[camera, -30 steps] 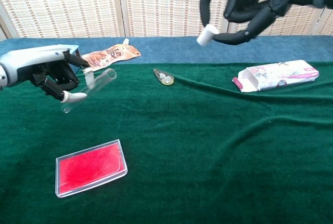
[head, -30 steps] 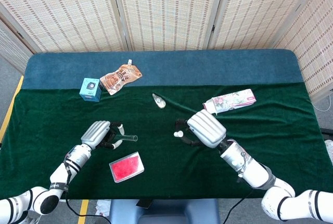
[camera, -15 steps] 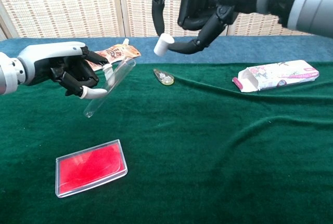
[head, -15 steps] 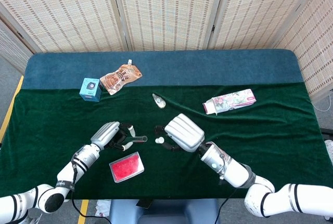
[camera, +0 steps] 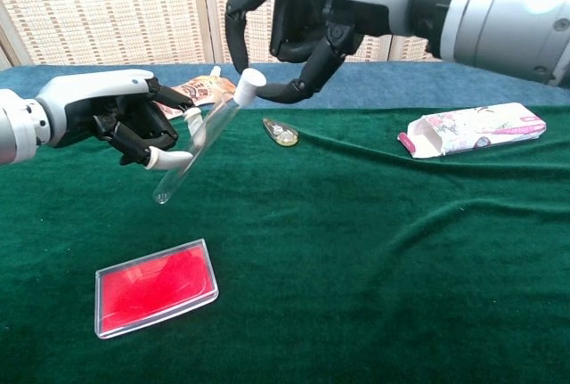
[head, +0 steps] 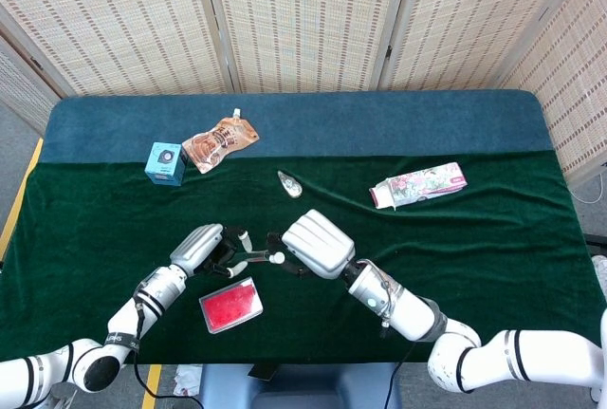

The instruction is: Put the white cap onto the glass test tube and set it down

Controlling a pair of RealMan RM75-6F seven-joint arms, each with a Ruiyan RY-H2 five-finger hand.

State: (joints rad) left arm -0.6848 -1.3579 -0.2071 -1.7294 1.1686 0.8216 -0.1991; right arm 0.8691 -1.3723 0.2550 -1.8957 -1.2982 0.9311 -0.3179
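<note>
My left hand (camera: 111,117) (head: 201,247) holds the glass test tube (camera: 194,150) tilted above the green cloth, open end up and to the right. My right hand (camera: 303,28) (head: 313,243) pinches the white cap (camera: 248,85) (head: 277,259) and has it touching the tube's open end. In the head view the tube (head: 248,260) shows only as a short clear stretch between the two hands. Whether the cap is seated on the tube cannot be told.
A red flat case (camera: 155,287) lies on the cloth below the hands. Behind are a small clear dispenser (camera: 282,133), an orange pouch (head: 219,142), a teal box (head: 165,162) and a pink-white carton (camera: 472,130) at the right.
My right hand has travelled left with the cap until it meets the tube's mouth. My left hand has shifted slightly right and tilted the tube more upright.
</note>
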